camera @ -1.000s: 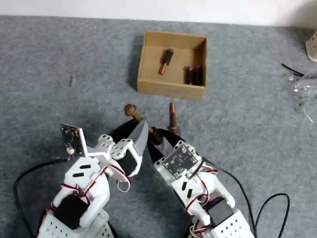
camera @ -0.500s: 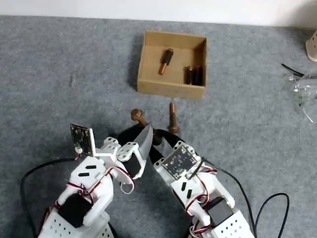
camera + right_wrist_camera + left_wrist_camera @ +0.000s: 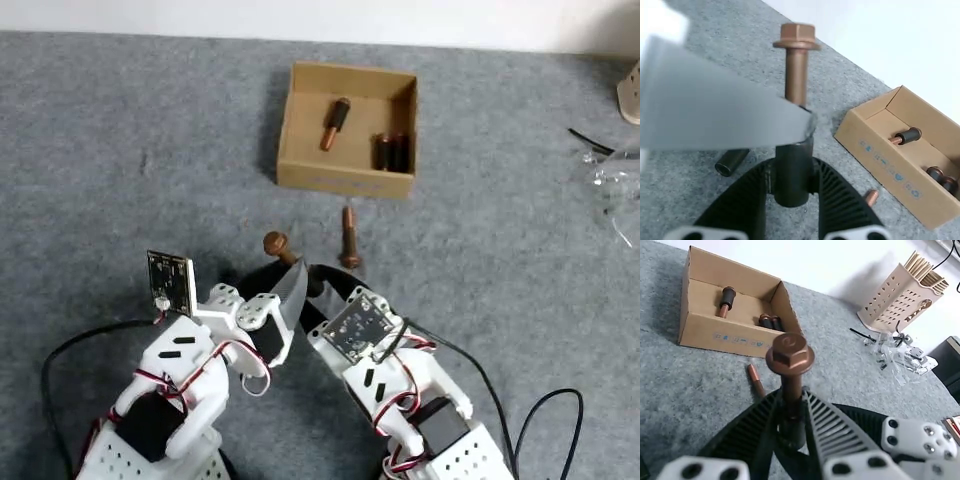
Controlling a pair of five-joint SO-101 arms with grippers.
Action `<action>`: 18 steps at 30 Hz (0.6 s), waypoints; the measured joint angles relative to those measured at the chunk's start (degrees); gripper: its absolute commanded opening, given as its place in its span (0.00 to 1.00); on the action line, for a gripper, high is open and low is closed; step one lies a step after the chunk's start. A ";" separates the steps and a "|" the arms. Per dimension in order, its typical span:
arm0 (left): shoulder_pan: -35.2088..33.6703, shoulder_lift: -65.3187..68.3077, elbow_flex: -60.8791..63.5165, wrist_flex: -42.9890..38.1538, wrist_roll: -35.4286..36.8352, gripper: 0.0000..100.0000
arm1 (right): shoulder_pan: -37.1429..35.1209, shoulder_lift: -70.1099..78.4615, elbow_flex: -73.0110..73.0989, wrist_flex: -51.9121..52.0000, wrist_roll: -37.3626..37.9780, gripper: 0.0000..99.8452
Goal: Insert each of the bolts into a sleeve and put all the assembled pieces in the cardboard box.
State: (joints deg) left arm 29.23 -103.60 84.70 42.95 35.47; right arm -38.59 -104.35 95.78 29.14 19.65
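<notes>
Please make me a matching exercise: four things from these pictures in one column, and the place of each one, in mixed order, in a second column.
Things
1. raised bolt
2. sleeve below the raised bolt
3. lying bolt
4. finished pieces

Places
A. in the cardboard box
B. in the right hand
C. on the carpet, before the box
D. in the left hand

Pairs: 1-D, 2-B, 3-C, 4-A
</notes>
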 measured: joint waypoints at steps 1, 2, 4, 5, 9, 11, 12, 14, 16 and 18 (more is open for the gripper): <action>0.00 0.00 -0.09 0.00 0.00 0.08 | 0.00 0.00 0.00 0.00 0.00 0.01; 0.00 0.00 -0.09 0.00 0.00 0.13 | 0.00 0.00 0.00 0.00 0.00 0.01; -0.09 0.00 -0.09 0.09 0.00 0.27 | 0.00 0.00 0.00 0.00 0.00 0.01; -0.26 0.00 0.35 0.18 0.00 0.33 | 0.26 0.00 0.00 0.00 0.00 0.01; -0.53 0.00 3.16 0.26 0.00 0.48 | 1.23 -0.09 0.00 -0.09 -0.09 0.01; -0.44 0.70 3.87 0.53 -0.62 0.47 | 1.32 0.09 0.00 0.09 0.00 0.01; -0.44 0.70 3.96 0.53 -0.26 0.47 | 1.14 0.09 0.00 0.09 0.00 0.01; -0.53 0.70 3.96 0.53 -0.26 0.46 | 1.14 -0.09 0.00 -0.09 0.00 0.01; -1.93 0.70 4.04 0.53 -0.18 0.45 | 1.23 0.00 0.00 -0.09 0.00 0.01; -3.78 0.35 3.96 0.53 0.00 0.44 | 1.05 0.00 0.00 -0.09 0.00 0.01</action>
State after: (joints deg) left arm 25.45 -103.25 88.66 43.47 35.47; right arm -37.54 -104.35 95.78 29.05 19.65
